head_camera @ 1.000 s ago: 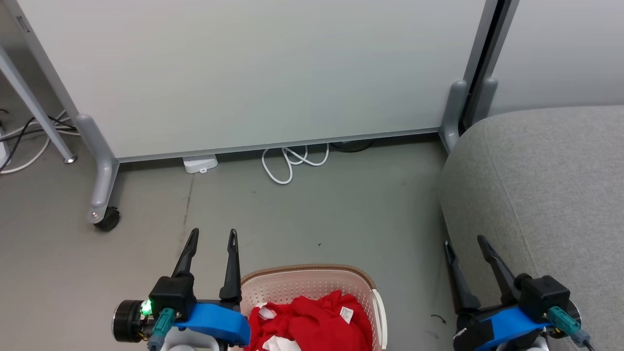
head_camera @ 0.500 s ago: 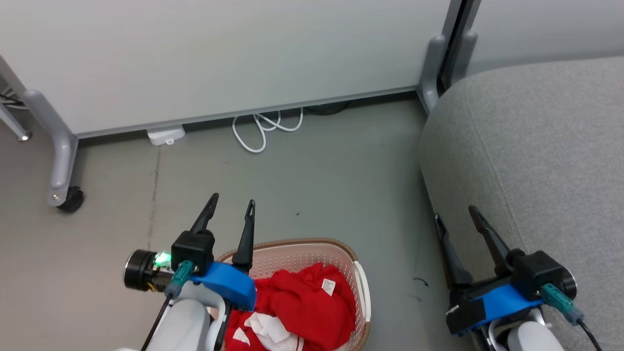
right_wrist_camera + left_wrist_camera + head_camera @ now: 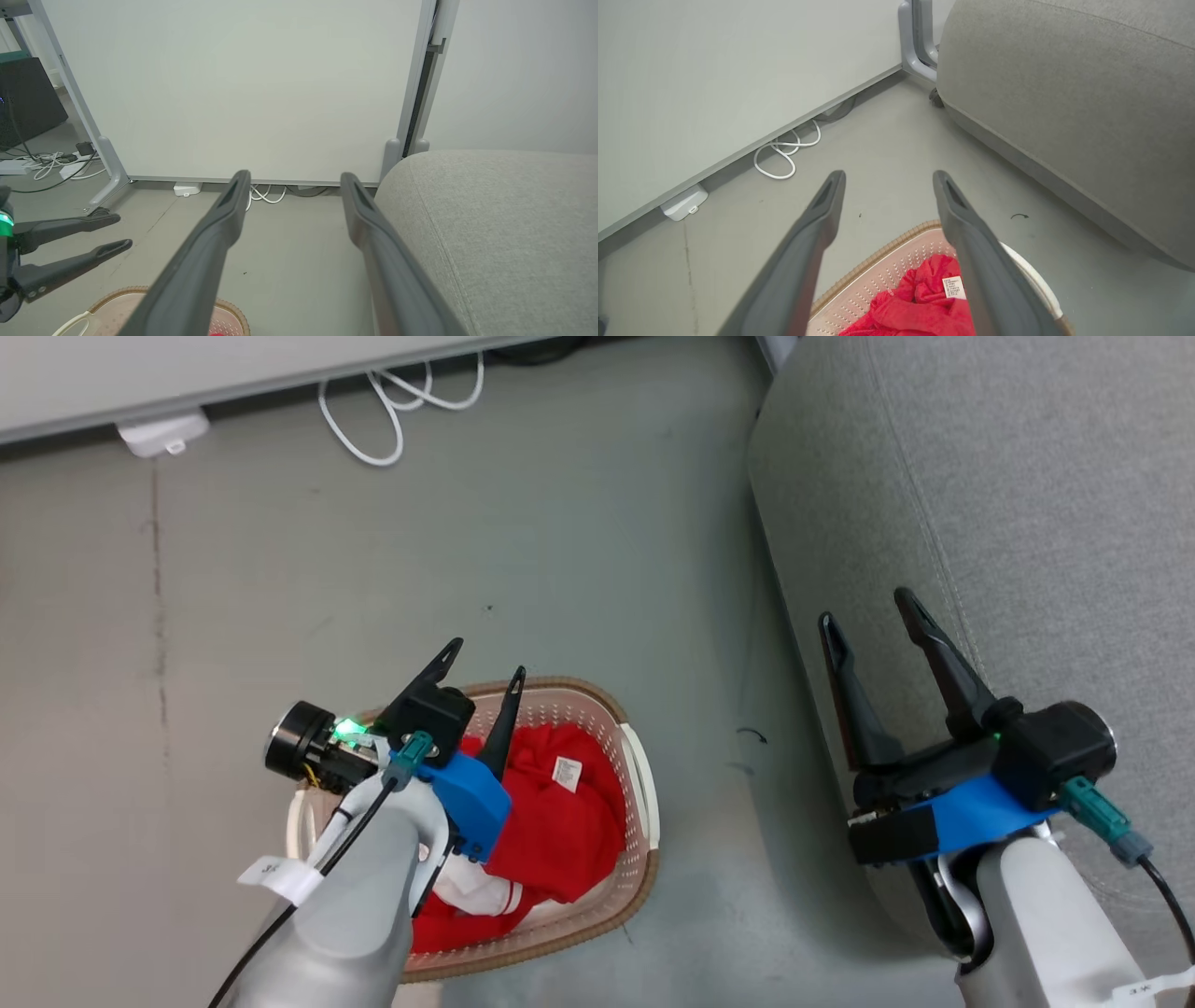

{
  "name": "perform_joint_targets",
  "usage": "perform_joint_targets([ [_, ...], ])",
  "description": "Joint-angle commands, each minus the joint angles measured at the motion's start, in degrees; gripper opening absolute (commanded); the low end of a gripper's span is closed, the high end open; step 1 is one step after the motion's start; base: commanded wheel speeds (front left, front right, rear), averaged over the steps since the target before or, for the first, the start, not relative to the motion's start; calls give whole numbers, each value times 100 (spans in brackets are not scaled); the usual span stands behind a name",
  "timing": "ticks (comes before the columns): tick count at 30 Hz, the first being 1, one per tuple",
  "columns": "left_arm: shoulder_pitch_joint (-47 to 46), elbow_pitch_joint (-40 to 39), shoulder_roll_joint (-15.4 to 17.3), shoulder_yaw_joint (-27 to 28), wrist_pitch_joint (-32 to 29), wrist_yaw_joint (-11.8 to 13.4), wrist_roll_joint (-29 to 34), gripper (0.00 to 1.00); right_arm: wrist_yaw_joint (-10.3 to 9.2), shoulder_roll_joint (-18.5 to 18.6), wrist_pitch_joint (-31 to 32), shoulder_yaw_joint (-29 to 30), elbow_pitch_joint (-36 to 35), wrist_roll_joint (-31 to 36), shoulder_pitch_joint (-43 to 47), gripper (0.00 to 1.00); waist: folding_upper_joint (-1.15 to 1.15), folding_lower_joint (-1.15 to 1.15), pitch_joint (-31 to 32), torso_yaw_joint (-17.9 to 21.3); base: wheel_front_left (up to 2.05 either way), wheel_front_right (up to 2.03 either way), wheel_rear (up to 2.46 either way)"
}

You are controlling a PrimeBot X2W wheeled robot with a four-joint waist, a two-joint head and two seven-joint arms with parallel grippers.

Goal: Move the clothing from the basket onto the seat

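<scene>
Red clothing (image 3: 560,821) with white trim and a small label lies bunched inside the cream basket (image 3: 638,803) on the floor; the same clothing (image 3: 924,308) and basket (image 3: 873,275) sit low in the left wrist view. My left gripper (image 3: 485,658) hovers open over the basket's far rim, holding nothing. Over at the right, the open and likewise empty right gripper (image 3: 868,607) hangs above the near-left edge of the grey seat (image 3: 1027,476). The seat (image 3: 504,219) also spreads across the right of the right wrist view, where the left gripper (image 3: 119,231) appears at the left.
A white panel on wheeled legs (image 3: 243,88) stands behind the floor space. A coiled white cable (image 3: 392,401) and a white plug block (image 3: 163,434) lie at its foot. More cables (image 3: 51,163) trail at the far left.
The head camera has tilted down, so the basket and seat sit higher and fuller in view. My left gripper has moved from beside the basket to over its far rim.
</scene>
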State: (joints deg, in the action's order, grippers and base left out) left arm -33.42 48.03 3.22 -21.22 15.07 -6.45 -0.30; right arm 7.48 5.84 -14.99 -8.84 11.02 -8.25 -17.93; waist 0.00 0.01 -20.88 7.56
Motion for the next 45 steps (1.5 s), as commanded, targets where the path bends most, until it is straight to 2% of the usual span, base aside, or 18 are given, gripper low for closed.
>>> perform_joint_targets([
  [1,-263,282,52,-118,16,-33,92,100,3,22,-30,-31,-66,-38,-186,100,0,-1,-482,254,0,0,0],
  [11,-1160,1965,67,-815,-70,-109,351,100,3,13,-27,-174,-263,-92,-684,100,0,-1,-1434,446,0,0,0],
  [16,-1386,2370,42,-1197,-277,-94,319,100,3,8,-27,-187,-371,-127,-875,100,0,-1,-1833,499,0,0,0],
  [23,-1538,2536,40,-1491,-777,-96,-143,100,3,-28,-27,-188,-496,-154,-1057,100,0,-1,-2276,539,0,0,0],
  [31,-1806,2572,205,-1862,-1493,-97,-474,100,3,-11,-27,-162,-622,-204,-1171,100,0,-1,-2759,579,0,0,0],
  [45,-2233,2584,227,-2410,-1720,-97,-860,100,3,8,-27,-82,-825,-207,-1214,100,0,-1,-3290,596,0,0,0],
])
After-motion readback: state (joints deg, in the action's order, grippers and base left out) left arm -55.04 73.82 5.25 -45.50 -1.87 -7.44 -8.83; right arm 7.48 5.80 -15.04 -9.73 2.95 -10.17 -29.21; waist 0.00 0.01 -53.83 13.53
